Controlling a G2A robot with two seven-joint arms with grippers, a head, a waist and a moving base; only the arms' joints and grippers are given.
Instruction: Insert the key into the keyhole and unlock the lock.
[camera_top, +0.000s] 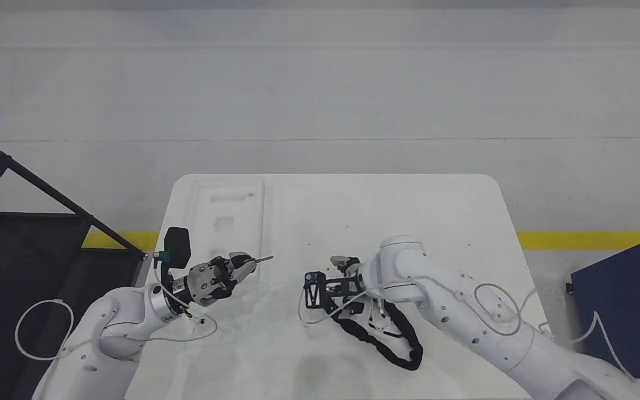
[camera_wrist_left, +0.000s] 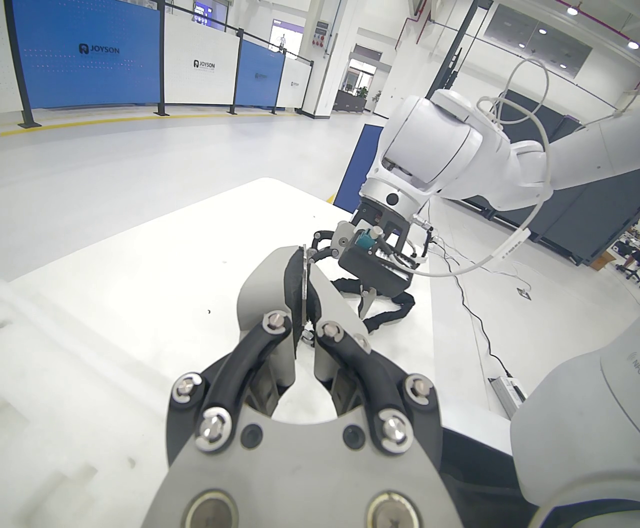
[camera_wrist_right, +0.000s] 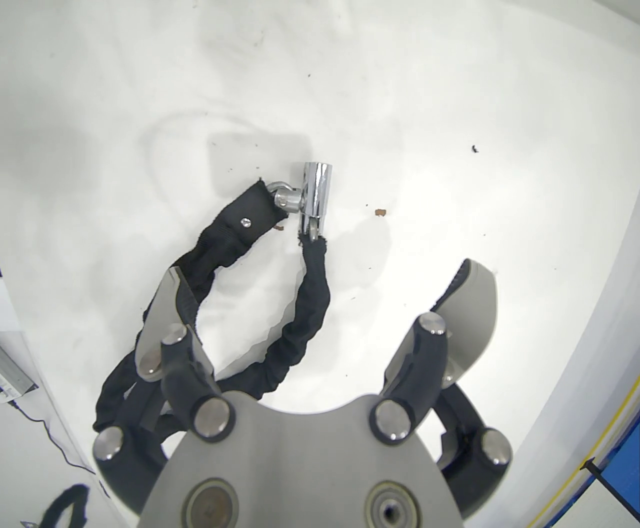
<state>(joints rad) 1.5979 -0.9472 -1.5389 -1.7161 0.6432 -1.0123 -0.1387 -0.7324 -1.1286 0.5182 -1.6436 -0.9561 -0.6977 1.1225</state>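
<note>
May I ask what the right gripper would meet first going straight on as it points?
Likely the black-sleeved chain between the right gripper's open fingers, just short of the silver lock; depth is unclear.

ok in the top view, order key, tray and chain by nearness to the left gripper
1. key, held in the left gripper
2. tray, just beyond it on the left
3. chain, far over on the right

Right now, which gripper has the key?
The left gripper: it is shut on the key. The right gripper is open above the lock, holding nothing.
</note>
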